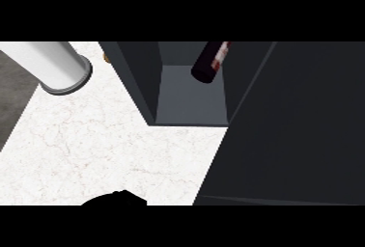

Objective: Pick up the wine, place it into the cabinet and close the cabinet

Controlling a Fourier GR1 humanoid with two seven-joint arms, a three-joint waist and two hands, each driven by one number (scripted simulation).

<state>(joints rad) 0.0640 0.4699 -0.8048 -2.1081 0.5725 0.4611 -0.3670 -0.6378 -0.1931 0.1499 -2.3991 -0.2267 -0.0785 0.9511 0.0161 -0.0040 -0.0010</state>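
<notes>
Left hand [114, 199] (lower edge): grip cannot tell; wine [209, 65] well apart, inside cabinet [189, 103].

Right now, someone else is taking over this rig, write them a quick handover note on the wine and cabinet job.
Hands: only a dark bit of the left hand shows at the lower edge; right hand out of view.
Things: wine bottle sits inside the open cabinet, no hand on it; cabinet door stands open at the right.
Done: wine placed.
Left: close the door.
</notes>
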